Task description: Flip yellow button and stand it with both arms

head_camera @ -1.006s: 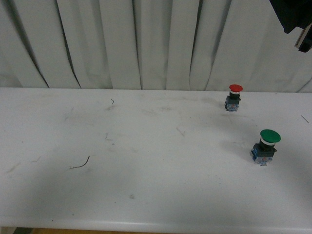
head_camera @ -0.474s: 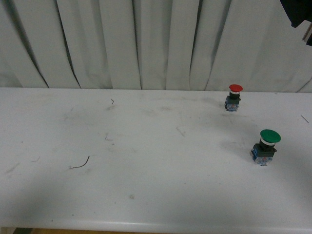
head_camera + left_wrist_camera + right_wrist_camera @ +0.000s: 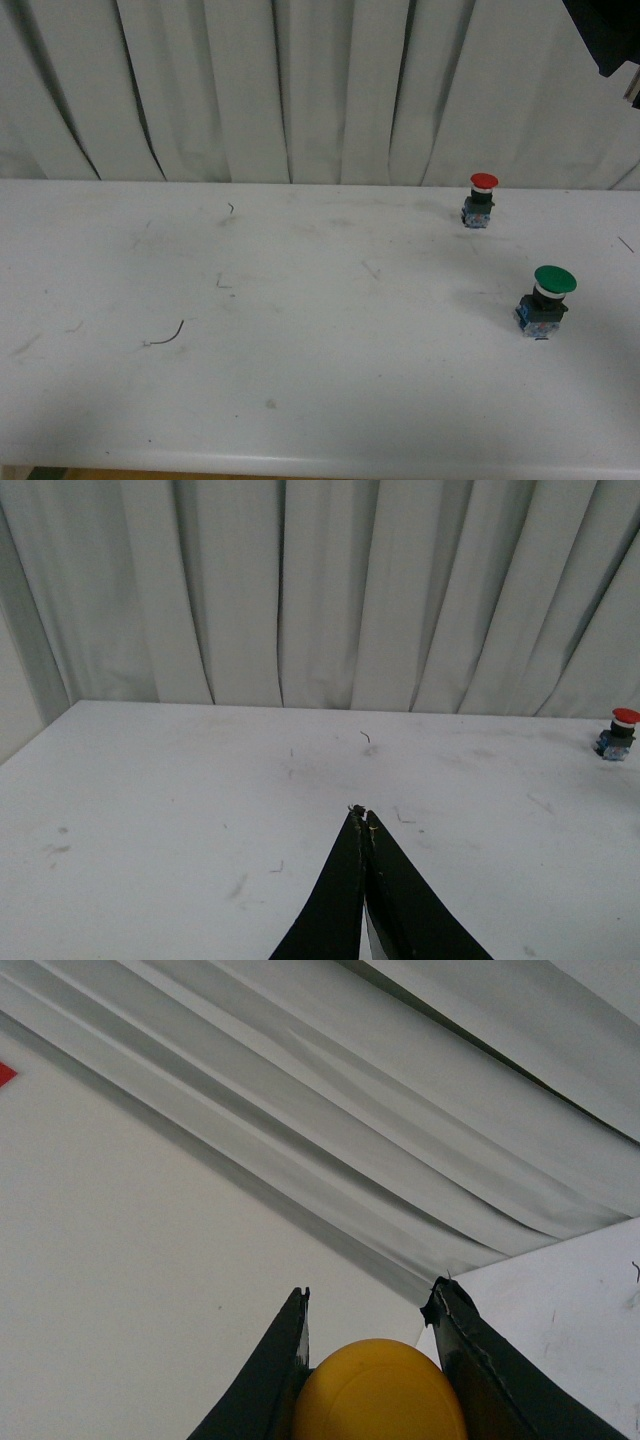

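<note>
My right gripper (image 3: pixel 370 1305) is clamped on the yellow button (image 3: pixel 378 1390). Its smooth, rounded, matte orange-yellow cap sits wedged between my two black fingers, and its body is hidden below the frame. My left gripper (image 3: pixel 362 815) has its thin black fingers pressed together on nothing, tapering to a point and hovering over the table (image 3: pixel 150 810).

In the front view, my right arm (image 3: pixel 605 35) is only a dark mass in the upper corner. A second ago it hung higher and showed less of itself; it has since come down and shifted slightly, while nothing on the table has moved. I judge that the button is lifted well clear of the surface, ready for turning, and that my left side has not yet joined in.

The right wrist camera looks at the pleated white curtain (image 3: pixel 420 1110) at a slant, with only a corner of tabletop showing.

The table is white, scuffed and flat, with a curl of dark wire (image 3: pixel 165 335) lying on it. The red button (image 3: pixel 483 182) and the larger green button (image 3: pixel 554 279) stand upright, well apart, on blocky black-and-blue bases.
</note>
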`<state>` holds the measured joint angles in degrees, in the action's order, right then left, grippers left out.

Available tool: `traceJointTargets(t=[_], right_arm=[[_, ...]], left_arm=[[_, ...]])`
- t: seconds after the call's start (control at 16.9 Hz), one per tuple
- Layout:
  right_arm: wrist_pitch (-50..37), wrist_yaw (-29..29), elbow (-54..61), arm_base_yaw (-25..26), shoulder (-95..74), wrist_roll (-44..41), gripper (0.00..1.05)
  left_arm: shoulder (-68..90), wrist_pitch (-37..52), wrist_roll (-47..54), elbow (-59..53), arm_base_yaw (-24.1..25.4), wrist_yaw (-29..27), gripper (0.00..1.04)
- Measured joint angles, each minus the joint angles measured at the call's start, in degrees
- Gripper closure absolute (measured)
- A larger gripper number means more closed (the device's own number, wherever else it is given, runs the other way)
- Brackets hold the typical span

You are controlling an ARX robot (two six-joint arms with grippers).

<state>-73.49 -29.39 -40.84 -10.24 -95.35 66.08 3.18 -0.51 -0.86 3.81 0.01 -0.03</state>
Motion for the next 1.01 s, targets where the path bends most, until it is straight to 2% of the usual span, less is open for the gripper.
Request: traceJointTargets(t=[0.41, 0.59, 0.65, 0.77, 0.83, 0.89, 1.01], right_arm=[[0.00, 0.26, 0.26, -0.63, 0.26, -1.20, 0.70], [0.35, 2.54, 0.52, -0.61, 1.68, -5.95, 0.70], [4.33, 4.94, 0.02, -0.61, 3.02, -9.90, 0.70], [19.08, 14.67, -3.58, 0.79, 3.91, -23.65, 0.70], [23.37, 18.40, -4.24, 2.05, 3.32, -30.12, 0.70], [26.91, 23.02, -4.55, 4.22, 1.95, -37.94, 0.70], [28.15, 27.32, -5.31, 6.56, 0.77, -46.05, 0.70]], left_arm=[[-2.71, 0.68, 0.02, -3.28, -0.02, -0.04, 1.03], [-2.71, 0.33, -0.02, -3.28, -0.02, -0.02, 1.02], [-2.71, 0.33, 0.00, -3.28, -0.02, -0.02, 0.91], [-2.71, 0.33, 0.02, -3.28, -0.02, 0.00, 0.69], [-2.71, 0.31, 0.00, -3.28, -0.02, 0.00, 0.60], [-2.71, 0.31, 0.02, -3.28, -0.02, 0.00, 0.47], [-2.71, 0.31, 0.02, -3.28, -0.02, 0.00, 0.33]])
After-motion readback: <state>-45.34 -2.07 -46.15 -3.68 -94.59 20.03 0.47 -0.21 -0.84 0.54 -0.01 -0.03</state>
